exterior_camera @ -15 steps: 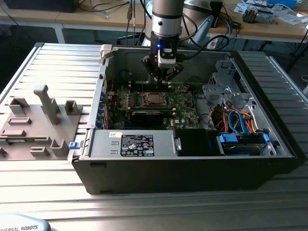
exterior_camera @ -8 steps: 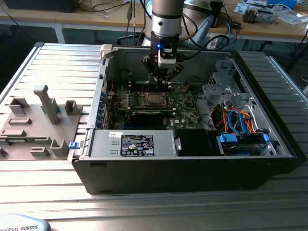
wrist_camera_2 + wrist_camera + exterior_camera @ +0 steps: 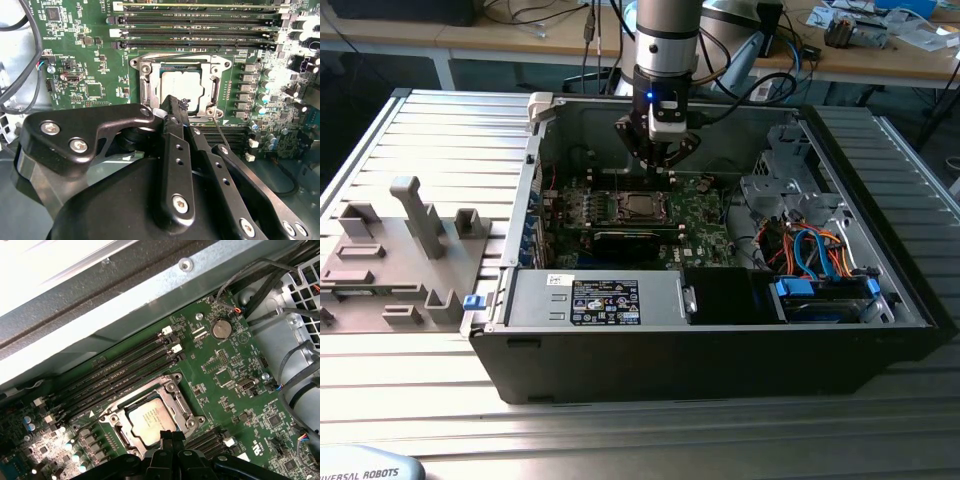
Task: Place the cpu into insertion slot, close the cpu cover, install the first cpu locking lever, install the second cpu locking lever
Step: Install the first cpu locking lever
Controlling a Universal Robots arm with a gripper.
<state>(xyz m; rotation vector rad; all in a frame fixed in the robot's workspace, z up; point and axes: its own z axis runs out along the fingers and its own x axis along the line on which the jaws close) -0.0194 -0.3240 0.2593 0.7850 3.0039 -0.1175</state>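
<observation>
At the insertion slot [image 3: 150, 422] on the green motherboard [image 3: 225, 375], cpu [image 3: 181, 85] seated, cpu cover [image 3: 147, 90] down. Gripper [image 3: 172, 107] closed, empty, hovering above it. Risk: closed tips slipping off a lever wire.

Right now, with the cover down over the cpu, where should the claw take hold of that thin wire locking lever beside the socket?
Probably at its free end: the locking lever is a thin bare rod running out from a corner of the cpu cover, clear of the frame. Come from above and pinch across it; the claw hangs close by.
</observation>
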